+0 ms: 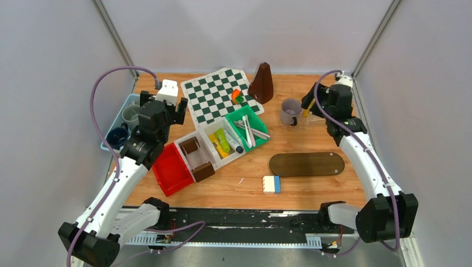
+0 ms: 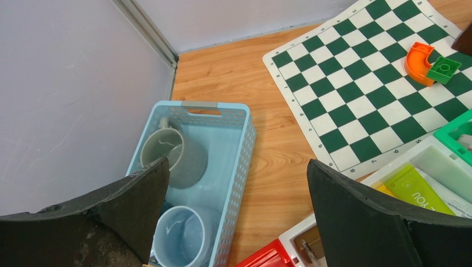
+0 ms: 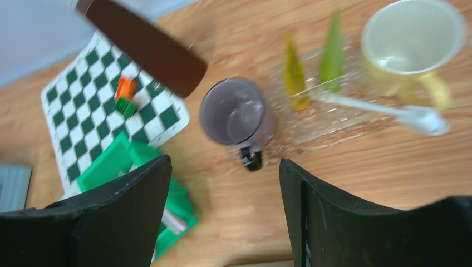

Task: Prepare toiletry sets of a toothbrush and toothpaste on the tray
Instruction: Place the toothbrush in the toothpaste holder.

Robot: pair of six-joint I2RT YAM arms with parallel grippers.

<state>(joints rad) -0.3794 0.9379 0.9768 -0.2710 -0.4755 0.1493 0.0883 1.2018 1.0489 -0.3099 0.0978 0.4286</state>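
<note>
- Grey walls box in a wooden desk (image 1: 311, 192). The clear tray (image 3: 345, 119) lies at its 2 o'clock and a light-blue basket (image 2: 239, 144) at its 9 o'clock.
- Step in hand, as I judge it: starting another set. A pale yellow mug (image 3: 409, 41) stands at the tray's 1 o'clock corner. Next to it on the tray are a toothbrush (image 3: 378, 105), a yellow tube (image 3: 294, 69) and a green tube (image 3: 333, 53).
- The grey mug (image 3: 234, 114) stands at the tray's 9 o'clock edge. The blur leaves it unclear whether it is on the tray or just beside it.
- The right gripper (image 3: 225, 167) hangs over the tray, jaws apart and empty.
- The left gripper (image 2: 236, 183) hovers beside the basket, jaws wide and empty; the basket holds a grey-green mug (image 2: 172, 158) and a light blue mug (image 2: 181, 236).
- Next move, probably: fetch a brush from the green bin (image 1: 247, 125) and a tube from the white bin (image 1: 222, 142). Both lie flat, so this calls for a narrow, low pinch.
- Only the right wrist view shows what is on the tray, because the arm hides it from above. Only the top view shows all the bins' contents.
</note>
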